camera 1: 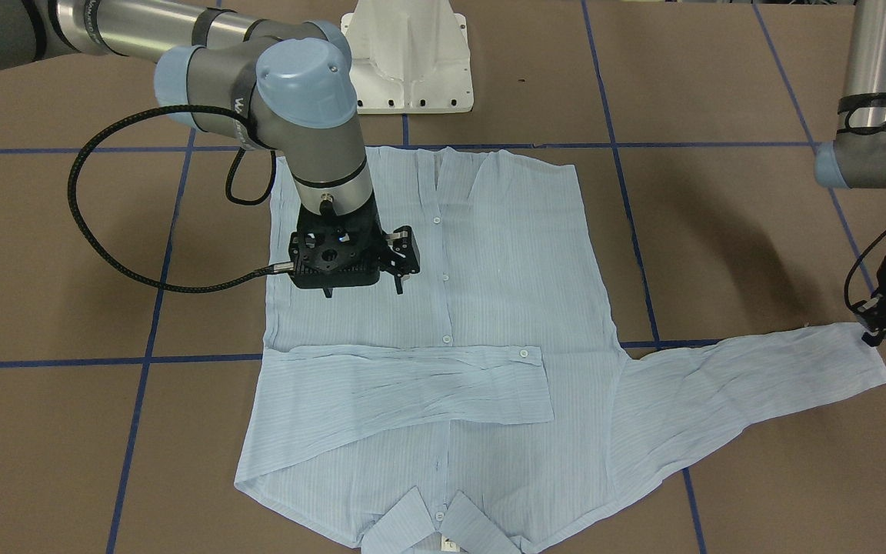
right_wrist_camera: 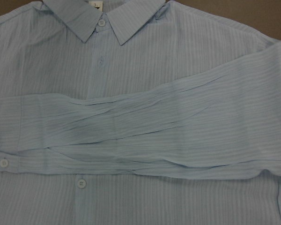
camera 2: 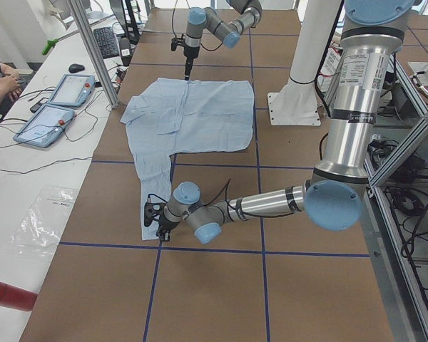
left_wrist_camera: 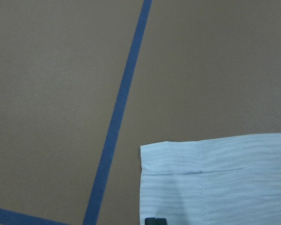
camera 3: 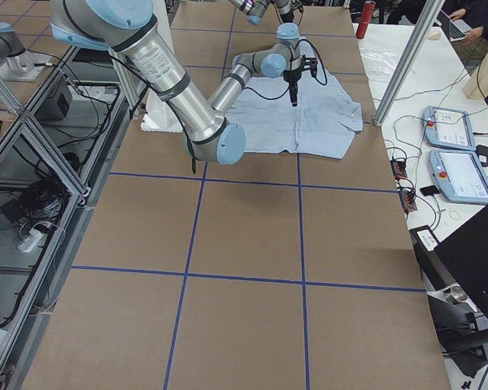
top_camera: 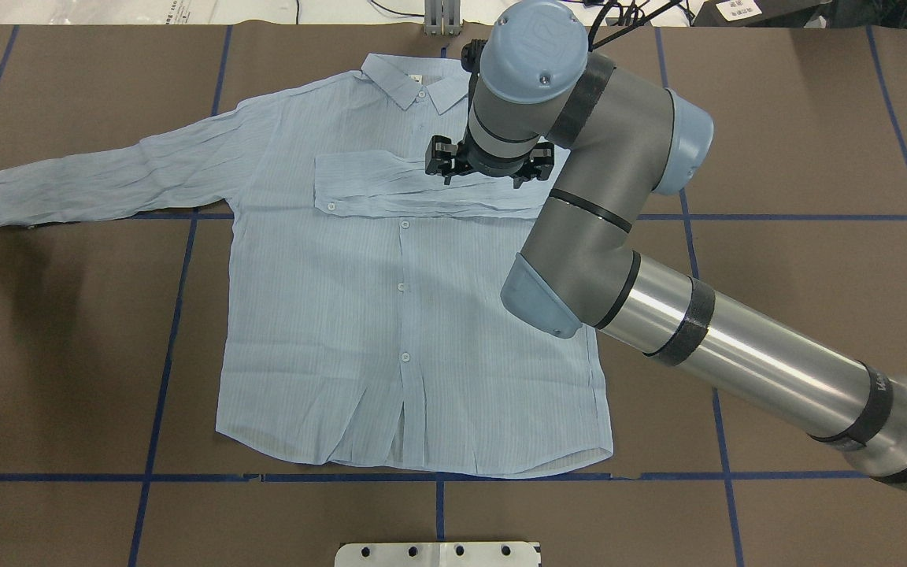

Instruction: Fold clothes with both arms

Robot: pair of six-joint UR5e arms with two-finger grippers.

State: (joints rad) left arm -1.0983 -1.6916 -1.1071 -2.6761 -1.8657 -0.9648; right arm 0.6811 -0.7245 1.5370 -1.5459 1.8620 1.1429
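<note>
One shirt (top_camera: 343, 315) — left fingers (camera 1: 871, 336) at cuff (camera 1: 862, 362), right fingers (camera 3: 293, 91) above; left shut, right open.

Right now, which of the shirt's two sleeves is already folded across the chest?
The robot's right-side sleeve: it lies across the chest, while the other sleeve stretches out sideways over the table.

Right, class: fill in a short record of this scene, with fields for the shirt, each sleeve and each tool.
shirt: pale blue, buttoned, flat and front up on the table, collar at the far side from the robot
folded sleeve: the one on the robot's right, laid across the chest
outstretched sleeve: the one on the robot's left, straight out sideways
right tool: above the shirt's front, clear of the cloth, looks open
left tool: at the outstretched sleeve's cuff; shut
</note>
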